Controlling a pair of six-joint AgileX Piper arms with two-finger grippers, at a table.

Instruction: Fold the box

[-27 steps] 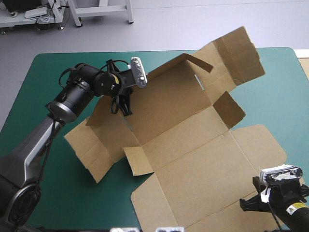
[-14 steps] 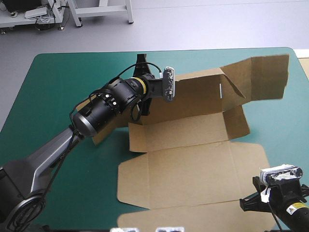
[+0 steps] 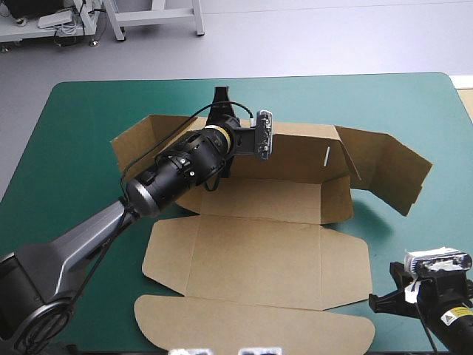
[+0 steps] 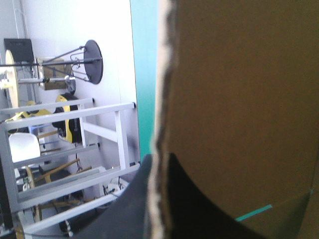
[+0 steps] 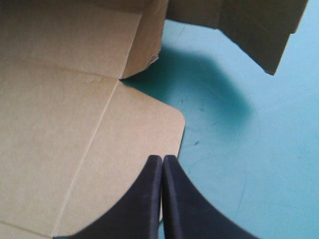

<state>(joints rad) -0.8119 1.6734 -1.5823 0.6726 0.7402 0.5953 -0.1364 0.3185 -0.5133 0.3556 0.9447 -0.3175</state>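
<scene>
High view shows the box (image 3: pixel 259 255) in the middle of the table (image 3: pixel 81 118), on its teal-green cover. It is a cut sheet of brown board, partly raised. Its broad base panel lies flat. Nearer still, a long flap with rounded ends also lies flat, reaching close to the table's near edge. The far wall (image 3: pixel 295 151) stands raised along the base's far side. From the wall's right end a large flap (image 3: pixel 388 174) swings out toward the right, and a shorter piece stands at the base's far right corner. At the wall's left end another flap angles out to the left. The left gripper (image 3: pixel 220 103) reaches in from the near left and sits at the far wall's top edge, left of its middle.

Left wrist view: the black fingers (image 4: pixel 129 209) are all but closed with the board's raw edge between them — one finger on each side of the sheet, clamping the box.

Right wrist view: the right gripper (image 5: pixel 162 159) is at the near right of the table, its fingers pressed together into one point, holding nothing. The tip hangs over the right edge of the flat base, just near of its rounded corner — whether it touches the board I cannot tell. The raised pieces lie ahead of it, well apart.
</scene>
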